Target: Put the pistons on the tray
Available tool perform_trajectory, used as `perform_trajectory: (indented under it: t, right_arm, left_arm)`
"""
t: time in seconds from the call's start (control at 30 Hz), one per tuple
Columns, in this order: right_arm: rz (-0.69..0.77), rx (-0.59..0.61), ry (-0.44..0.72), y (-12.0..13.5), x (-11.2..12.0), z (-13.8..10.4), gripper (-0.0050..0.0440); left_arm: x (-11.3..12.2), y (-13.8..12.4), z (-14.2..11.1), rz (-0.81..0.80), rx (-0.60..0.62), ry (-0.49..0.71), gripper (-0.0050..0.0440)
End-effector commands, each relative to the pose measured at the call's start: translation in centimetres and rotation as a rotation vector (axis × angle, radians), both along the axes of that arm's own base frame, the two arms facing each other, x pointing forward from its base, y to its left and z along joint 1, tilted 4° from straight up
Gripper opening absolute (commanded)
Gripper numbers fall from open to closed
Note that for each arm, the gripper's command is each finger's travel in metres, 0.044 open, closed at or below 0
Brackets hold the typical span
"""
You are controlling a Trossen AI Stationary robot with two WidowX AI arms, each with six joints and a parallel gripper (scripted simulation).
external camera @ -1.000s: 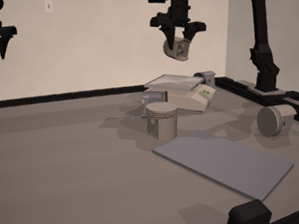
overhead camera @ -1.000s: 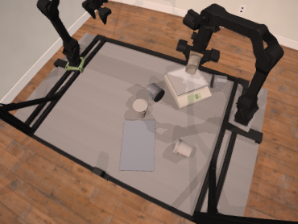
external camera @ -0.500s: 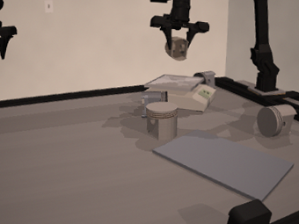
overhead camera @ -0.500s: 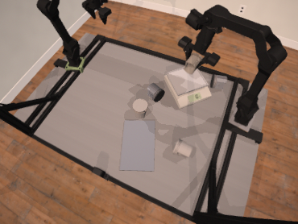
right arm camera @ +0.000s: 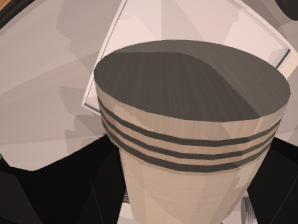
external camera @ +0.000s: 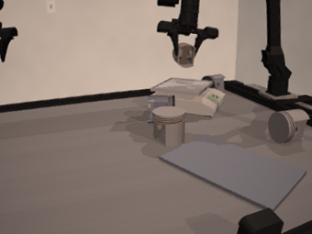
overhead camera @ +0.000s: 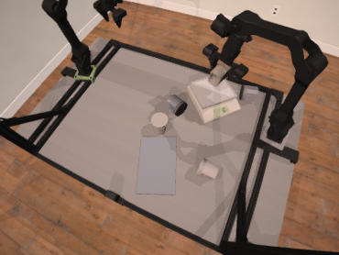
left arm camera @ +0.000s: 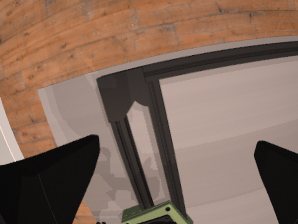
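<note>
Grey bench top [overhead camera: 92, 124] [external camera: 65, 168], black rail frame round it, plank floor beyond, pale walls. Right gripper [overhead camera: 223, 72] [external camera: 187, 48] [right arm camera: 192, 165] closed on a tan-grey piston [overhead camera: 219, 73] [external camera: 185, 55] [right arm camera: 200, 185], holding it in the air above the digital scale [overhead camera: 221, 113] [external camera: 203, 102]. Right wrist view: crown faces the camera, ring grooves just below it, one finger at either side of the skirt, the scale's pan behind. Long axis of the piston looks tilted, not plumb; exterior view shows a gap between it and the pan. Left gripper [overhead camera: 116, 16] [external camera: 6, 49] [left arm camera: 177, 145] open, nothing in it, far off over the opposite side; right arm much the nearer. Four more pistons down: an upright one [overhead camera: 159, 121] [external camera: 169, 125] just beside the steel tray's end, a dark one [overhead camera: 177, 105] [external camera: 161, 102] on its side between that and the scale, a pale one [overhead camera: 209, 169] [external camera: 286, 126] lying beside the tray, another [overhead camera: 249, 92] [external camera: 214, 81] behind the scale. Steel tray [overhead camera: 157, 165] [external camera: 236, 169] flat, no piston on it. Likely step: weighing. Piston probably wants squaring to the pan before lowering; set down tilted, it could roll.
</note>
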State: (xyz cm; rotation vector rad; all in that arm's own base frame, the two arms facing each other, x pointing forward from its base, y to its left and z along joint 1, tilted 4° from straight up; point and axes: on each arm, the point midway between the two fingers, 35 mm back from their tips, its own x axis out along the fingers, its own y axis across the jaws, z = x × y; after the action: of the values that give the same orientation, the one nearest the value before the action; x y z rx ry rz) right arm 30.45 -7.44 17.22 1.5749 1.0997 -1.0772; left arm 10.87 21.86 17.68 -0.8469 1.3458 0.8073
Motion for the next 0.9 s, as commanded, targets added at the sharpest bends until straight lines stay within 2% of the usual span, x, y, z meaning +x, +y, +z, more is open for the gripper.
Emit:
perform_trajectory:
  t: [0.0,0.87]
  right_arm:
    - [0.000,0.004,-0.009,0.3,0.1,-0.4,0.0158]
    - [0.000,0.004,-0.009,0.9,0.9,-4.3,0.0158]
  left_arm:
    - [0.0,0.0,0.0,-0.002,-0.002,-0.002,0.0440]
    - [0.0,0.0,0.0,-0.002,-0.002,-0.002,0.0440]
